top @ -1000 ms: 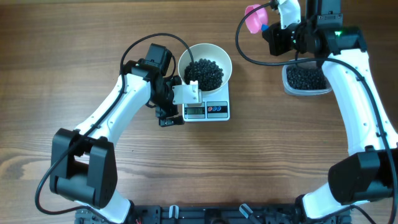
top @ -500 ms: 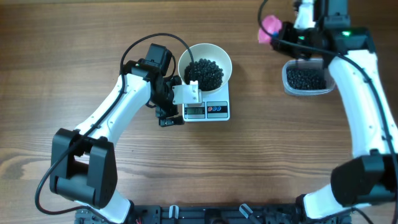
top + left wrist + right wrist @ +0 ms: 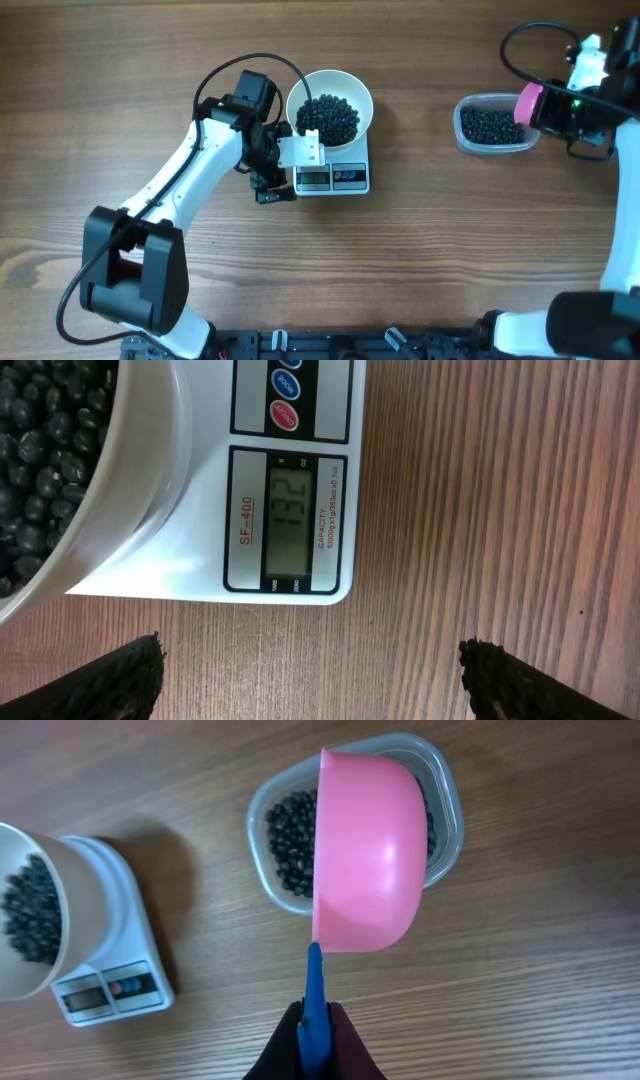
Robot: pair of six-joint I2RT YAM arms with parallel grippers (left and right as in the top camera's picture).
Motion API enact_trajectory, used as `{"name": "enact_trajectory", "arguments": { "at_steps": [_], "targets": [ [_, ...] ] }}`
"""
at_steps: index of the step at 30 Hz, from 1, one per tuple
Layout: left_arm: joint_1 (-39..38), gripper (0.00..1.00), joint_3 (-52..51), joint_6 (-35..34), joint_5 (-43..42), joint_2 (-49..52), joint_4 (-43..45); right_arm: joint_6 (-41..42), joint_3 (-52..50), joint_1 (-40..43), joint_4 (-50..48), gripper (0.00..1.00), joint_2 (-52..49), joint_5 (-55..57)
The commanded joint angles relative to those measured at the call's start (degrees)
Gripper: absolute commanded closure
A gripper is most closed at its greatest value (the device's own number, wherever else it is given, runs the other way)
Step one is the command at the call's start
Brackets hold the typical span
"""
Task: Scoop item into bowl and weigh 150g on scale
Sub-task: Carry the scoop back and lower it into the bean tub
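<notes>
At the clear rectangular plastic tub's [image 3: 444, 792] edge, my right gripper [image 3: 315, 1032] clamps the round pink scoop [image 3: 365, 850] by its blue handle [image 3: 314, 982]; my left gripper [image 3: 315, 678] gapes wide, empty, before the white digital scale [image 3: 345, 480].

bowl [image 3: 363, 99] top: unobstructed | scale [image 3: 345, 178]: left pincer [image 3: 315, 685] alongside | tub [image 3: 460, 127]: scoop [image 3: 527, 102] above it

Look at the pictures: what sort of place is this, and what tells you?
Probably a robotics lab bench: robot arms work at a wooden table with a scale, a white bowl and a tub of beans.
</notes>
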State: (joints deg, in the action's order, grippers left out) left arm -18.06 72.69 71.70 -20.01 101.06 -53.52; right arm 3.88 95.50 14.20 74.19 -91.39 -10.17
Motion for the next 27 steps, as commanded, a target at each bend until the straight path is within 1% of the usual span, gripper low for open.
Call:
{"name": "enact_trajectory", "arguments": {
  "at_steps": [1, 3, 6, 10, 12, 16, 20, 21, 24, 27],
  "targets": [
    [-0.07, 0.00, -0.04, 0.02, -1.16, 0.33, -0.02, -3.80, 0.48, -0.07, -1.60, 0.96, -5.75, 0.37],
    [-0.07, 0.00, -0.04, 0.02, -1.16, 0.33, -0.02, -5.35, 0.48, -0.33, -3.39, 0.96, -8.61, -2.32],
    [-0.07, 0.00, -0.04, 0.04, -1.16, 0.33, -0.02, -5.35, 0.48, -0.52, -5.62, 0.96, -12.96, -2.36],
    [-0.07, 0.00, -0.04, 0.02, -1.16, 0.33, -0.02, -5.38, 0.39, -1.18, -5.60, 0.96, -16.06, -3.76],
    [-0.07, 0.00, -0.04, 0.02, -1.16, 0.33, -0.02, -5.38, -0.04, -1.46, -5.60, 0.96, -16.41, -3.52],
    [-0.07, 0.00, -0.04, 0.02, -1.16, 0.33, -0.02, -5.40, -4.33, -1.49, -7.50, 0.96, -16.41, -1.18],
    [-0.07, 0.00, -0.04, 0.02, -1.16, 0.33, -0.02, -5.33, -7.02, -1.49, -13.18, 0.96, -16.41, 1.42],
    [-0.07, 0.00, -0.04, 0.02, -1.16, 0.33, -0.02, -5.29, -7.02, -1.49, -14.38, 0.96, -16.41, 1.11],
    [-0.07, 0.00, -0.04, 0.02, -1.16, 0.33, -0.02, -5.16, -7.02, -1.51, -16.06, 0.96, -16.41, -5.16],
    [-0.07, 0.00, -0.04, 0.02, -1.16, 0.33, -0.02, -5.22, -7.04, -2.34, -15.34, 0.96, -16.41, -5.73]
  ]
}}
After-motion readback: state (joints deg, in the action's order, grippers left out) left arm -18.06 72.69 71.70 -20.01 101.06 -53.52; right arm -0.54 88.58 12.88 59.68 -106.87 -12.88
